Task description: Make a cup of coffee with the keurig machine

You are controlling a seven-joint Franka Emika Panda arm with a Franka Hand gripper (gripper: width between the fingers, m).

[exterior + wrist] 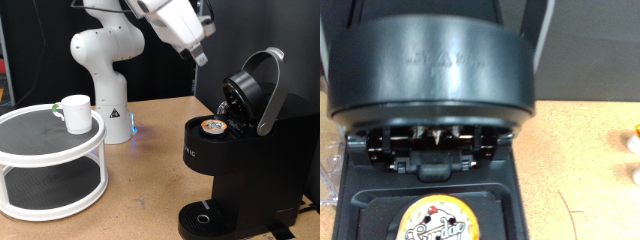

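Note:
The black keurig machine [235,165] stands at the exterior view's right with its hinged top [245,90] raised and its grey handle [272,88] up. A small pod with an orange-marked lid [213,126] sits in the open chamber. It also shows in the wrist view [435,220], below the raised top [430,60]. The white mug [76,113] stands on a round white two-tier stand [50,150] at the left. My gripper [199,57] hangs above the machine, up and left of the raised top, touching nothing. Its fingers do not show in the wrist view.
The robot's white base [105,70] stands at the back, between the stand and the machine. The wooden table [150,170] lies bare between them. The machine's round drip base [205,216] is at the front, with nothing on it.

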